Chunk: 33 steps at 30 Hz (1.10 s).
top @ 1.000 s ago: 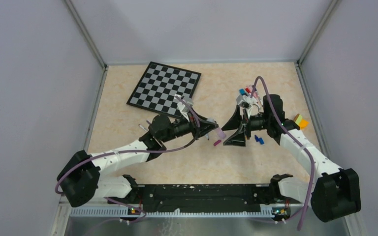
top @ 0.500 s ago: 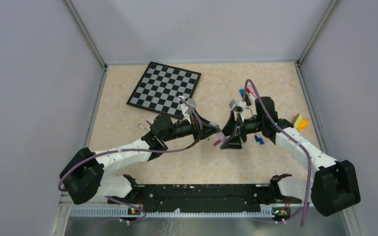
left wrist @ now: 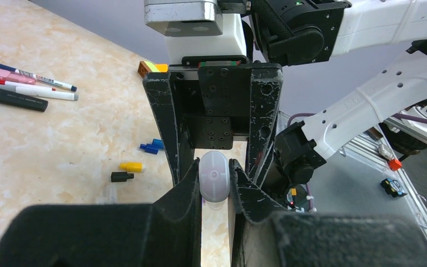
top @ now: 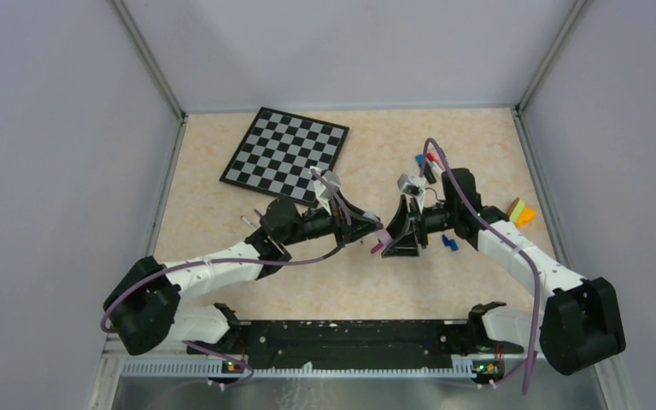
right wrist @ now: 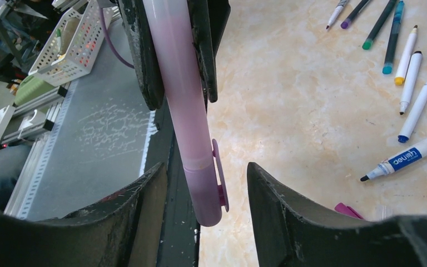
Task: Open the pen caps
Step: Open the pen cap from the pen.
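My left gripper [left wrist: 215, 166] is shut on a pink pen [right wrist: 180, 83] and holds it level above the table, pointing at the right arm. The pen's rounded end [left wrist: 214, 177] shows between the left fingers. Its purple-pink cap [right wrist: 205, 189], with a clip on one side, lies between the fingers of my right gripper [right wrist: 208, 214]. That gripper is open, with a gap on each side of the cap. In the top view the left gripper [top: 366, 228] and the right gripper [top: 399, 234] meet nose to nose at mid-table.
Loose caps lie under the right arm: blue [left wrist: 151, 147], yellow [left wrist: 131, 166], black [left wrist: 122, 177] and magenta [right wrist: 347, 210]. Several pens [right wrist: 408, 72] lie beside the left arm and others [left wrist: 28, 89] behind the right. Chessboard [top: 284, 156] at the back left, yellow-orange block [top: 521, 211] at the right.
The right gripper has shifted slightly at the pen tip, and its jaws have narrowed. The left gripper has kept hold of the pen and shifted slightly.
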Motion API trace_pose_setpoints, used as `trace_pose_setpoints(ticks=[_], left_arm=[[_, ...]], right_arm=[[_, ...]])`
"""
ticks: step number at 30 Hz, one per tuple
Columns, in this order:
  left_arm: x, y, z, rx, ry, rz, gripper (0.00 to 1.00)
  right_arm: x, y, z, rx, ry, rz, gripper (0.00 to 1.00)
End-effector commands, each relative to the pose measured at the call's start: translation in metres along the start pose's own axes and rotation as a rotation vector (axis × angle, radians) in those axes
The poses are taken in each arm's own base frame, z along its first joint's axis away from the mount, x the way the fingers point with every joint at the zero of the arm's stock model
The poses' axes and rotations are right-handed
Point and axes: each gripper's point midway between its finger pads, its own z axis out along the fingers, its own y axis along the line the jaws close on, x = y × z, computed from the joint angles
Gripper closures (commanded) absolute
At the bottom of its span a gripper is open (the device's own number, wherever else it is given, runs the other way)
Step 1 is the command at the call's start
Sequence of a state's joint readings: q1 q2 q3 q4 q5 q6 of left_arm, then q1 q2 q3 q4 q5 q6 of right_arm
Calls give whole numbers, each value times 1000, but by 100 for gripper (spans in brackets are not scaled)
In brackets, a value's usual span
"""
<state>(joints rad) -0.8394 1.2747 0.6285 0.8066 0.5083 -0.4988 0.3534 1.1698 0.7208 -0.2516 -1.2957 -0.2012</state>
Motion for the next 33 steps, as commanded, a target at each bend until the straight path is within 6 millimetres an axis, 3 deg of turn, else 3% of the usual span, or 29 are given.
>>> trace_pose_setpoints(ticks=[1, 16, 18, 22, 23, 27, 33], left_arm=[[-24, -12, 6, 56, -66, 47, 100], [-20, -12, 6, 69, -56, 40, 100], [-21, -13, 6, 68, -60, 44, 100], [-27, -13, 4, 62, -79, 53, 100], [-31, -13, 3, 60, -93, 59, 100], [-58, -7, -9, 27, -182, 66, 100], [-115, 9, -40, -38, -345, 108, 100]], right_arm=[[-20, 6, 1, -31, -23, -106, 48], [-23, 7, 0, -40, -26, -108, 54], [-22, 8, 1, -47, -25, -105, 61], [-21, 9, 1, -61, -23, -109, 95], [-20, 9, 1, -62, -19, -114, 100], [-8, 0, 0, -27, 14, -130, 100], [6, -8, -1, -6, 54, -100, 100]])
